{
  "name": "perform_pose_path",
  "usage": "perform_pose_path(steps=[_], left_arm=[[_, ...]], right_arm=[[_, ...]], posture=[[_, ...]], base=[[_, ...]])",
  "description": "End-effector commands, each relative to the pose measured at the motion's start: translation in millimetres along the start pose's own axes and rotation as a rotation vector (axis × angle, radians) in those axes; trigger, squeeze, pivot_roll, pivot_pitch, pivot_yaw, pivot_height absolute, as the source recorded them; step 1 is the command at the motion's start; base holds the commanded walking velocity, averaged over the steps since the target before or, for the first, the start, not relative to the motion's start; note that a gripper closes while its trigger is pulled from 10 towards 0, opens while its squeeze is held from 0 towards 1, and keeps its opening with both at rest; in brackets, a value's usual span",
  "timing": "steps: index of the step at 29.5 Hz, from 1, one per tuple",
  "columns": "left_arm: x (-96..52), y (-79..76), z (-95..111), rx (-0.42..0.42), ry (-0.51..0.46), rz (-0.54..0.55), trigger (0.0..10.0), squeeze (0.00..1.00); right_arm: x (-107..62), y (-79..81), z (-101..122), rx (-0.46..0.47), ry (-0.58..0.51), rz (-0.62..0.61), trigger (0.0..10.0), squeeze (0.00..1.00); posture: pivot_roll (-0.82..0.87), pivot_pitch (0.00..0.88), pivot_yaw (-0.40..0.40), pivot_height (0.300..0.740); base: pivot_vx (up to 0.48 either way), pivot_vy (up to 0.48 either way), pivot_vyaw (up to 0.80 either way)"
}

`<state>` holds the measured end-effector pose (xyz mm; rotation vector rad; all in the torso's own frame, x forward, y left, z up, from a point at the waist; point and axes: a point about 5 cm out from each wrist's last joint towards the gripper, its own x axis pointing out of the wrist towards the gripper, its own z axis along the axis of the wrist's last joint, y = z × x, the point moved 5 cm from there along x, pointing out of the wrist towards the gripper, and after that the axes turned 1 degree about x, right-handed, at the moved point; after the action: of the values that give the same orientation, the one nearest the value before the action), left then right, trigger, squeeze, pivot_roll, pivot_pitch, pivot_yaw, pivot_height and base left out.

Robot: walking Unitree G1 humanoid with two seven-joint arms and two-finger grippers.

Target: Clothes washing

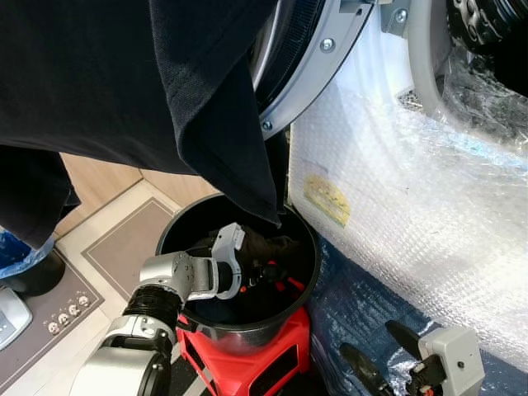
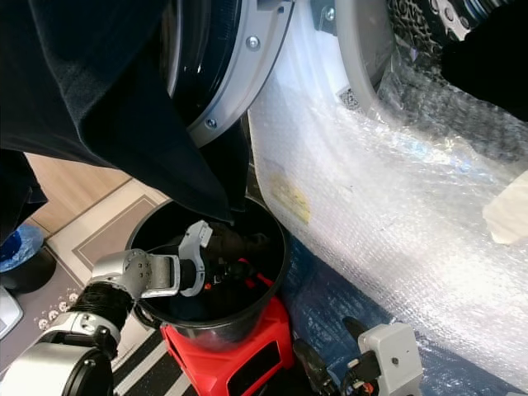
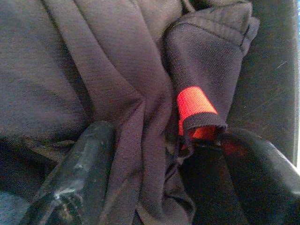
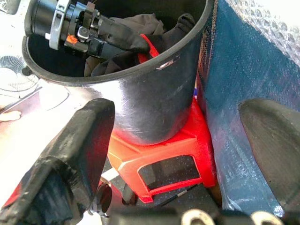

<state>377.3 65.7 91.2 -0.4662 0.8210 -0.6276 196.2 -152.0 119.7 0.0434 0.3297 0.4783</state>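
At lower centre, dark clothes [image 1: 264,247] in the bucket [image 1: 198,326] are straddled by the left gripper [image 3: 154,173], fingers apart; a pinch and lift seem next. The right gripper [image 1: 388,355] is held open, lower right.

My left gripper [image 1: 268,276] sits down inside the black bucket [image 1: 301,301], fingers spread around dark clothing [image 3: 117,93], walls close on every side. A black garment [image 1: 165,91] hangs from above over the bucket's mouth, crowding the way up. My right gripper [image 1: 386,355] hangs open in the gap between the red stool [image 4: 187,154] and the bubble-wrapped washer front [image 1: 412,206].
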Motion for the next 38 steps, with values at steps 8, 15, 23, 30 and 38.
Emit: perform_pose_path(steps=[8,15,23,30,38], left_arm=[[-12.3,19.4,-3,0.080,0.020,0.075,0.0,0.00],[-15.8,23.4,-6,0.133,0.026,0.079,0.0,0.00],[-16.7,23.9,-8,0.155,0.019,0.071,0.0,0.00],[-19.7,25.8,-3,0.198,-0.006,0.086,0.0,0.00],[-24.4,31.3,3,0.291,-0.091,0.142,0.0,0.00]], right_arm=[[1.8,4.6,-1,0.006,0.004,0.008,10.0,0.00],[2.4,5.6,-2,0.007,0.005,0.012,10.0,0.00],[4.6,5.2,-1,0.002,0.002,0.018,10.0,0.00],[8.1,5.9,-2,0.003,-0.001,0.024,10.0,0.00],[18.9,2.9,2,-0.007,-0.025,0.030,10.0,0.00]], posture=[[-0.25,0.265,0.041,0.740],[-0.25,0.258,0.037,0.740],[-0.24,0.252,0.035,0.740],[-0.23,0.235,0.039,0.740],[-0.22,0.201,0.043,0.740]], base=[[0.000,0.000,0.00],[0.000,0.000,0.00],[0.000,0.000,0.00],[0.000,0.000,0.00],[0.000,0.000,0.00]])
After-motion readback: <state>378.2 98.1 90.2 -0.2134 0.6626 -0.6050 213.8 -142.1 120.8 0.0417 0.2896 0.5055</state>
